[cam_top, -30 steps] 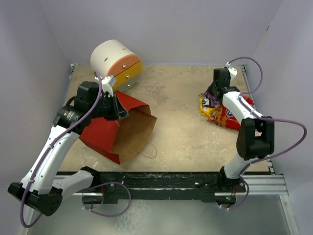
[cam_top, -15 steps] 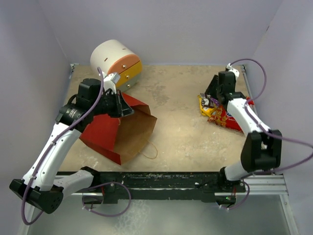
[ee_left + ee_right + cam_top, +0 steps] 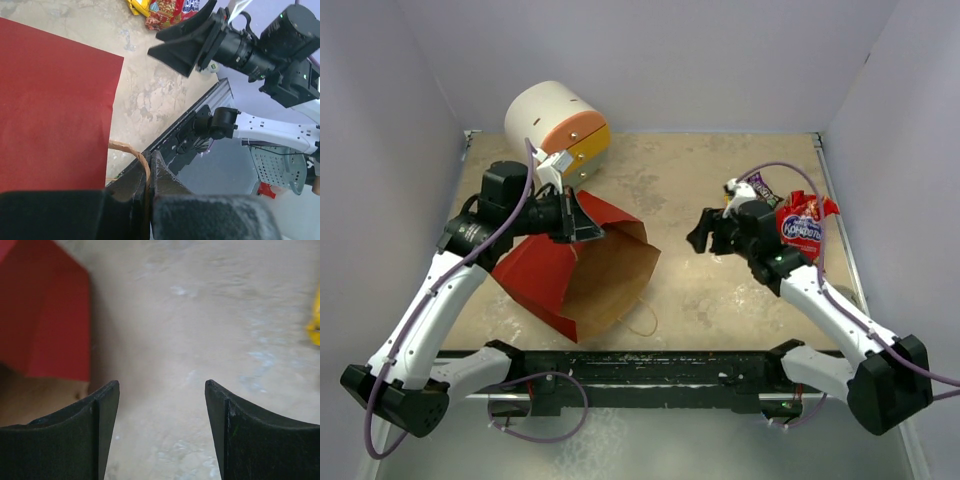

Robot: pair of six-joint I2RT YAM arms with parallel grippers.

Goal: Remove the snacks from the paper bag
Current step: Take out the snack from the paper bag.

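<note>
Paper bag (image 3: 605,275) lower left, mouth facing right; left end effector (image 3: 585,228) pinched shut on its handle; right end effector (image 3: 700,230) wide, empty, centre; snacks (image 3: 802,228) heaped right; reaching in could snag rim, yank bag from pinch.

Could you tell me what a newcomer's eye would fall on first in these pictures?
The big red paper bag lies on its side at the left, its brown mouth gaping toward the middle, with the left gripper shut on a handle. Opposite, the right gripper hangs open, facing it, with the snacks heaped behind at the right.
</note>
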